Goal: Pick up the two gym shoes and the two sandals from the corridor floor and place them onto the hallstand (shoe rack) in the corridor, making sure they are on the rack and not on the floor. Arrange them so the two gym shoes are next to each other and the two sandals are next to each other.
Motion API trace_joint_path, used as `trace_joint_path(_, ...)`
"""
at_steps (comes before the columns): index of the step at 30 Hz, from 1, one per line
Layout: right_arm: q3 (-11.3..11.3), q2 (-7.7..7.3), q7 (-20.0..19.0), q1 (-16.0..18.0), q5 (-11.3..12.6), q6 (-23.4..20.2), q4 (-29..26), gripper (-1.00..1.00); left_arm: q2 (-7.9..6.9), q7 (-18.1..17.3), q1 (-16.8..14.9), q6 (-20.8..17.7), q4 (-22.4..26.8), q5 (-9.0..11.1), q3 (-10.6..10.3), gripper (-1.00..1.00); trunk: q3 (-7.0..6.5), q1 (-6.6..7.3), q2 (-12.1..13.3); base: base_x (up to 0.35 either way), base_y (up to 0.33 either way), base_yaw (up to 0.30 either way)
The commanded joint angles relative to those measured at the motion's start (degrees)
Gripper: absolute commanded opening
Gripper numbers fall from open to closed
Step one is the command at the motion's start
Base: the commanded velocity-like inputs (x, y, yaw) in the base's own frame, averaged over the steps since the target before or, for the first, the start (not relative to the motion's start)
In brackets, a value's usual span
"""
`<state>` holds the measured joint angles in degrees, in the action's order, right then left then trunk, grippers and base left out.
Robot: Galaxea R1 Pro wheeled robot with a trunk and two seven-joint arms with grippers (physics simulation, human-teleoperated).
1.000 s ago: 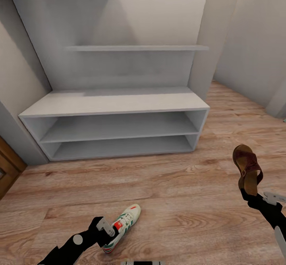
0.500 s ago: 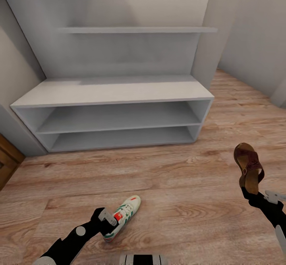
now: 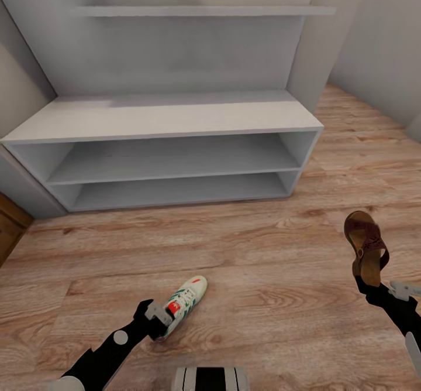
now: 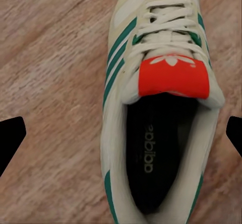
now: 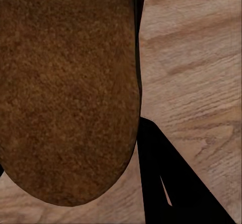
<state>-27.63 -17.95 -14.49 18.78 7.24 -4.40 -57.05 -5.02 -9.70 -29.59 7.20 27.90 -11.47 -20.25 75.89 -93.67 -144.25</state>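
**Ana:** Jaws first, what are they doing?

**Ben:** Right jaws are clamped on the heel end of one sandal (image 3: 363, 247), which stands upright in the air with its toe at twelve o'clock. Left jaws sit at the heel of one gym shoe (image 3: 186, 300). In the left wrist view their dark fingertips (image 4: 10, 138) stand wide to either side of the shoe (image 4: 161, 108), and I cannot tell whether they grip it.

**Ana:** And the room, biggest thing first?

**Ben:** The corridor floor (image 3: 245, 274), light brown planks with grain and knots, takes up the lower half of the head view. The hallstand (image 3: 164, 116) is at twelve o'clock, pale grey, a low top over two open shelf slots, with a floating shelf above it against the wall.

**Ana:** Where is the gym shoe?

**Ben:** Near six o'clock in the head view, well apart from the hallstand, toe aimed at about one o'clock. White, green stripes, orange-red tongue patch.

**Ana:** The sandal?

**Ben:** At about four o'clock, dark brown, over the floor and off the rack. The right wrist view looks straight onto its brown footbed (image 5: 65, 83), with a dark finger just beside it
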Motion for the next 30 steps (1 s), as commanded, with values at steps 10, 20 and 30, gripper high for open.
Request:
trace_joint_path(10, -0.14, 0.02, -0.37, 0.03, 0.62, -0.48, -1.61, -1.00, 0.28, 0.48, 0.77, 0.27, -0.04, -1.13, -0.39, 1.00, 0.47, -0.01, -0.03, 0.000, 0.000, 0.000)
trace_joint_path(20, -0.16, 0.02, -0.37, 0.03, 0.58, -0.52, -1.73, -1.00, 0.20, 0.53, 0.82, 0.27, -0.11, -1.27, -0.73, 1.00, 1.62, -0.14, -0.10, 0.000, 0.000, 0.000)
trace_joint_path(30, -0.23, 0.02, -0.37, 0.03, 0.58, -0.52, -1.74, -1.00, 0.19, 0.60, 0.77, 0.27, -0.12, -1.35, -0.69, 1.00, 2.51, -0.19, -0.13, 0.000, 0.000, 0.000)
